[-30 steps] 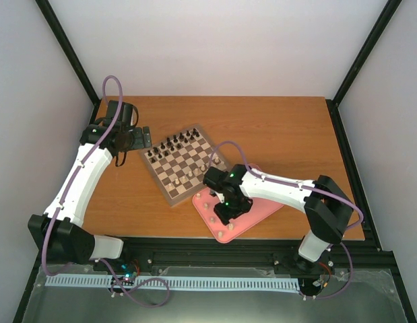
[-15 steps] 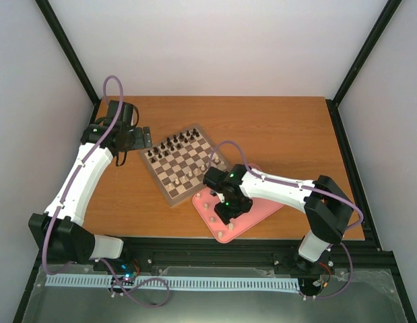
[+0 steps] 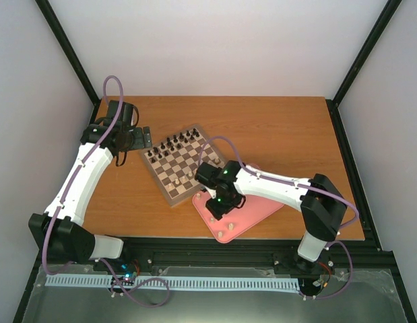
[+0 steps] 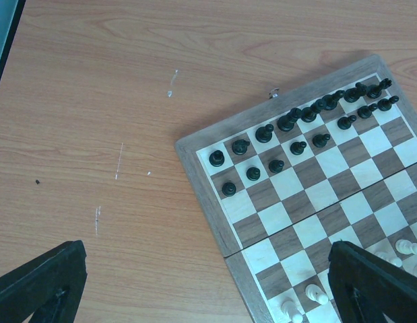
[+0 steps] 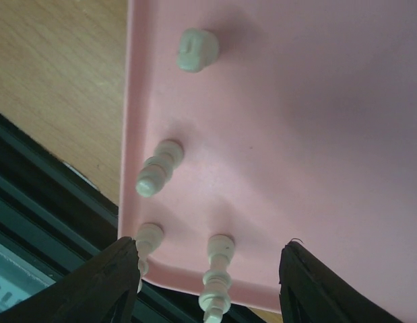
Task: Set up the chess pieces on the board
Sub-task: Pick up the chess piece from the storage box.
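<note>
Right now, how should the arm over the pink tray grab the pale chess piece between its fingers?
Pinch the pale piece across its slim, ringed stem, coming down from above with the right end effector, whose open fingers flank it. The pink tray under it is flat. Mind the neighbouring piece close beside one finger.

Top view wide; wrists close, downward; left shares board [image 4: 316, 195]

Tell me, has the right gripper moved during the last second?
Yes. In the top view the right gripper moved left over the pink tray, toward the board.
</note>
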Robot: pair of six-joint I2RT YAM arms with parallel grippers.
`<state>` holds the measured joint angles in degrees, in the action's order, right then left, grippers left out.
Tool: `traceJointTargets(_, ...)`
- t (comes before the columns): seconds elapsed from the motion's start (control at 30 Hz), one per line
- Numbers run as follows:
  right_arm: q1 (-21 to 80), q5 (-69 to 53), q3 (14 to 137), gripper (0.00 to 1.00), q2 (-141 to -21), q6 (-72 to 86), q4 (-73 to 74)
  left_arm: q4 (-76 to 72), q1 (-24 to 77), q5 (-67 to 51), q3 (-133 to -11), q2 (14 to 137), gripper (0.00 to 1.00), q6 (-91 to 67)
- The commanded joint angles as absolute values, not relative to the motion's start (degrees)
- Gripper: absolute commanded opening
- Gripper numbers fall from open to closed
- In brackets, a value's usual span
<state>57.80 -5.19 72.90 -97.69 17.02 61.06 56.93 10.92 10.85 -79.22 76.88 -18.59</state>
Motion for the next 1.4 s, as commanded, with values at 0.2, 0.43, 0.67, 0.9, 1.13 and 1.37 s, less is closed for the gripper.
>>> traceJointTargets(0.2, 61.8, -4.7, 75.3, 0.57, -98.2, 15.0, 62.5, 56.1, 10.5, 10.9, -79.8, 76.3, 1.0, -18.3)
traceJointTargets(0.43, 64.2, -4.3, 75.2, 0.56, -97.9, 16.5, 63.0, 56.3, 10.5, 10.7, -80.7, 76.2, 1.0, -18.3)
traceJointTargets(0.67, 67.8, -4.0, 72.7, 0.56, -96.9, 20.2, 62.2, 56.1, 10.5, 9.8, -80.2, 74.9, 1.0, -18.6)
traceJointTargets(0.9, 68.2, -3.6, 70.5, 0.56, -94.8, 24.2, 61.2, 55.8, 10.5, 8.8, -79.3, 74.2, 1.0, -18.7)
traceJointTargets(1.13, 68.1, -3.3, 69.8, 0.56, -94.7, 24.2, 61.0, 56.0, 10.5, 9.0, -79.6, 74.5, 1.0, -18.8)
traceJointTargets(1.37, 68.1, -5.1, 66.3, 0.56, -93.4, 24.7, 59.6, 55.8, 10.5, 9.1, -79.1, 74.6, 1.0, -18.8)
